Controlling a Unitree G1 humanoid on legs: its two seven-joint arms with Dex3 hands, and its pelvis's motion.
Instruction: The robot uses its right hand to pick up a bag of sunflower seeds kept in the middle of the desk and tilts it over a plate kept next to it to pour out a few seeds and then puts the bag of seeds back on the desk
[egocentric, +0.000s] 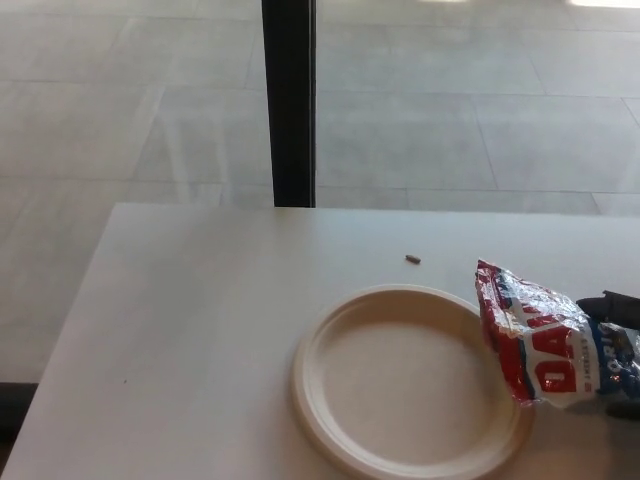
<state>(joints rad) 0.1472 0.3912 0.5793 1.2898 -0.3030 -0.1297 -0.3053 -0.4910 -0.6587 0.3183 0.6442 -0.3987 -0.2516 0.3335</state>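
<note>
The bag of sunflower seeds (545, 345) sits at lower right, its left edge overlapping the empty plate (330, 420). The right hand (612, 308) reaches its far side at the frame's edge; I cannot tell if it grips. This looks like the pickup step; next comes a firm hold before lifting.
</note>
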